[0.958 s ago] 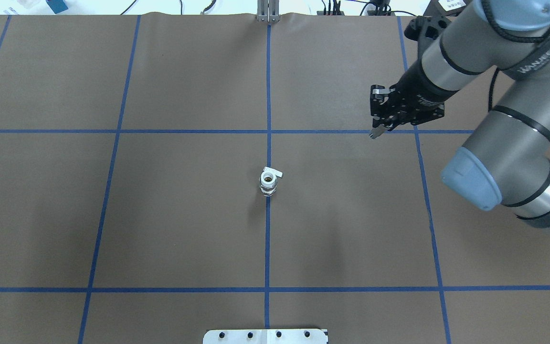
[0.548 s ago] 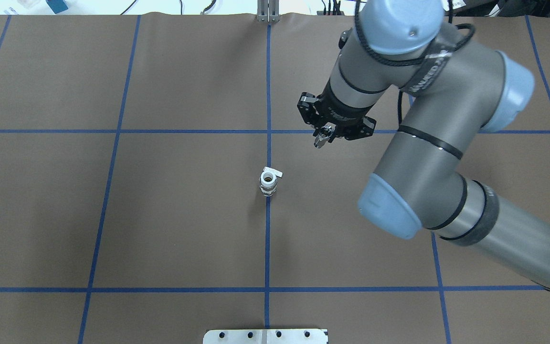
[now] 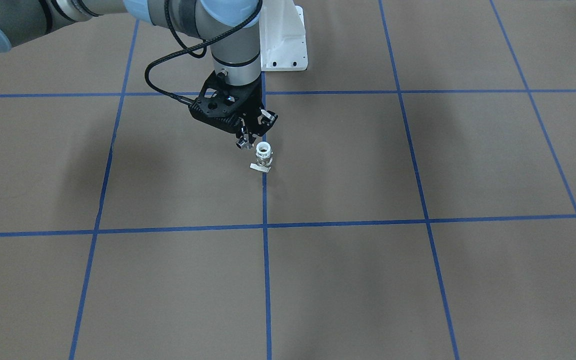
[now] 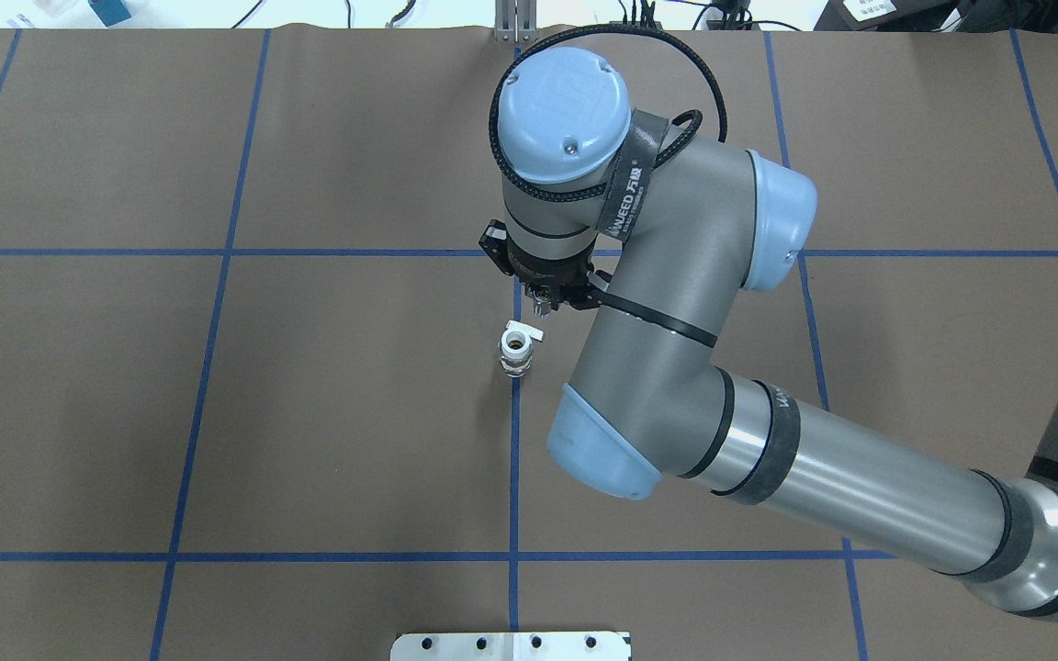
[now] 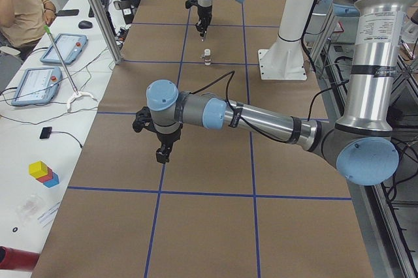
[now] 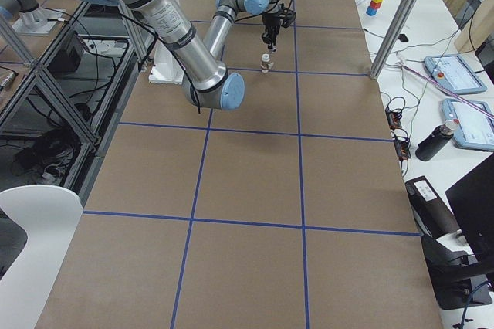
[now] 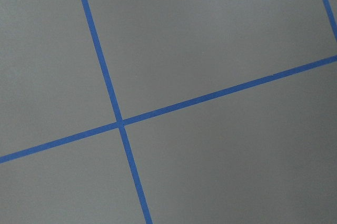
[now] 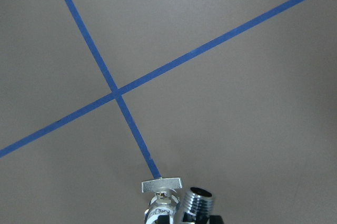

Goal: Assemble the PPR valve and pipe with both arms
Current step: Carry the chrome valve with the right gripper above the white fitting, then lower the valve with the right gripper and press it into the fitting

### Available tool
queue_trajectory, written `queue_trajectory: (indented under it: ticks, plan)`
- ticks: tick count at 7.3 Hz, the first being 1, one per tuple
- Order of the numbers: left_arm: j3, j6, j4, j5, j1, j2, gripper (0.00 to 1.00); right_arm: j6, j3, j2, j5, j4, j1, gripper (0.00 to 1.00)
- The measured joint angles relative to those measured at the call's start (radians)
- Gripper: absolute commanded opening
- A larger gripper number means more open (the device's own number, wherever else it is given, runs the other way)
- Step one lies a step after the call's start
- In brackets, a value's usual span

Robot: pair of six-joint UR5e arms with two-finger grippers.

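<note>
At the middle of the surface (image 4: 309, 413), on a blue tape line (image 4: 514, 441), the valve (image 4: 515, 352) stands upright. Its white collar is on top and its flat tab points away from the robot. It looks small, rigid and light on a narrow base, so a sideways knock would likely tip it. The metal middle below the collar seems the firmest place to pinch, clear of the tab. Just beside it and a little higher, apparently not touching, is the pipe (image 8: 199, 203). The right claw (image 3: 244, 141) holds it, closed narrow on its body, with the threaded end and dark bore exposed. Chrome is hard and slick, so the pipe could twist in the pads if pushed off-axis. The left claw (image 5: 162, 154) hovers well apart over bare surface. It shows only in the side view, so I cannot tell whether it is wide or narrow.
</note>
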Motion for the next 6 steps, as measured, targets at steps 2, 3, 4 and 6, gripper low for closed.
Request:
queue_trajectory:
  ticks: [2, 3, 4, 6]
  plan:
    - [0.001, 0.0, -0.001, 0.0, 0.001, 0.0, 1.0, 0.014, -0.018, 0.007, -0.022, 0.001, -0.028, 0.0]
    - [0.002, 0.0, -0.002, 0.0, 0.001, 0.0, 1.0, 0.016, -0.021, 0.008, -0.028, 0.002, -0.036, 0.0]
    - [0.002, 0.0, -0.002, -0.001, 0.0, 0.0, 1.0, 0.016, -0.024, 0.009, -0.031, 0.005, -0.041, 0.0]
    - [0.003, 0.0, -0.003, 0.0, -0.001, 0.0, 1.0, 0.013, -0.032, 0.01, -0.037, 0.013, -0.048, 0.0]
